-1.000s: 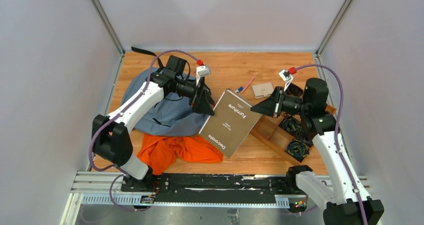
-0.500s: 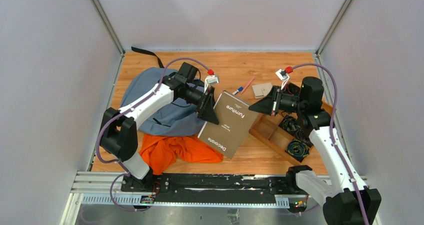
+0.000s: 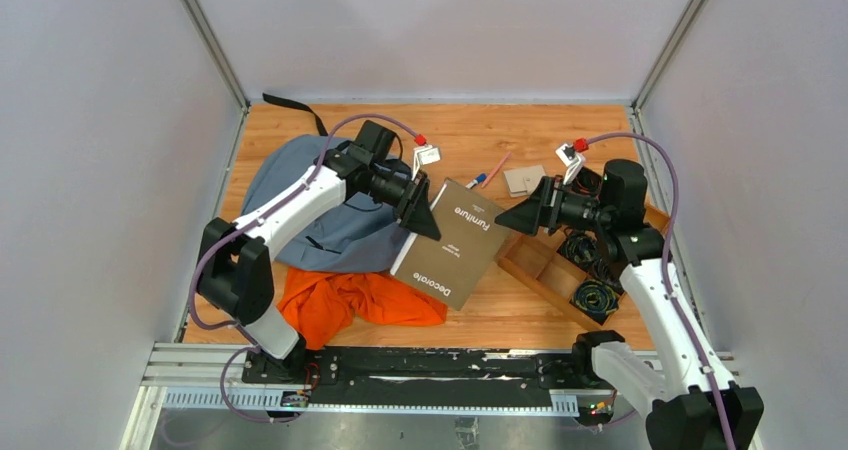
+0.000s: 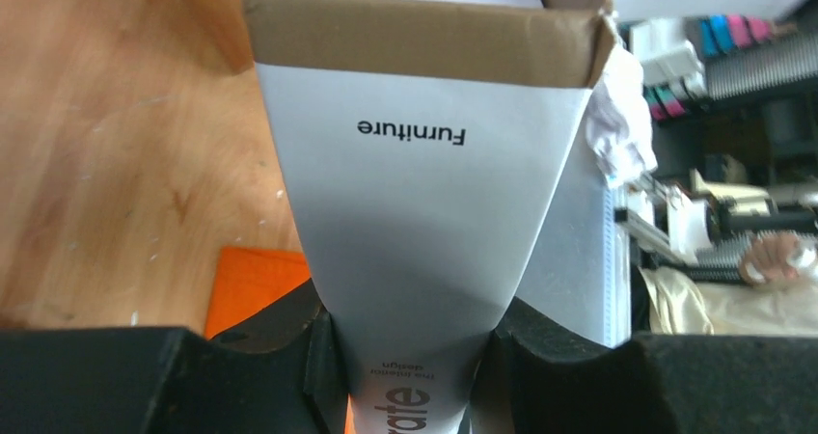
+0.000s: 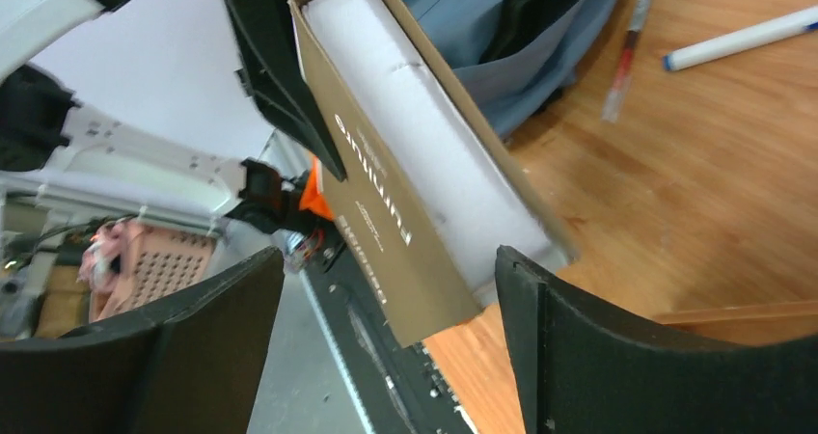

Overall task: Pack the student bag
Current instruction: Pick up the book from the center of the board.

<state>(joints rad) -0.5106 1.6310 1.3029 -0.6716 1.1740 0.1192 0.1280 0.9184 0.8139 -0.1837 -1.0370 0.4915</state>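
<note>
Top view: one bag (image 3: pixel 300 185) far left under the left arm, one book (image 3: pixel 455 240) mid-table, one orange cloth (image 3: pixel 355 298) near left, one tray (image 3: pixel 530 265) right; left wrist alone shows left gripper (image 4: pixel 405 357) pinching the book; right wrist alone shows right gripper (image 5: pixel 391 289) jaws spread, book not touched, two pens (image 5: pixel 741 39) beyond.

A robot lab: white enclosure walls (image 3: pixel 100 120), aluminium rail (image 3: pixel 190 370).

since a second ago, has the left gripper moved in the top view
Yes. The left gripper has shifted slightly down and right, and still sits at the book's left edge.
</note>
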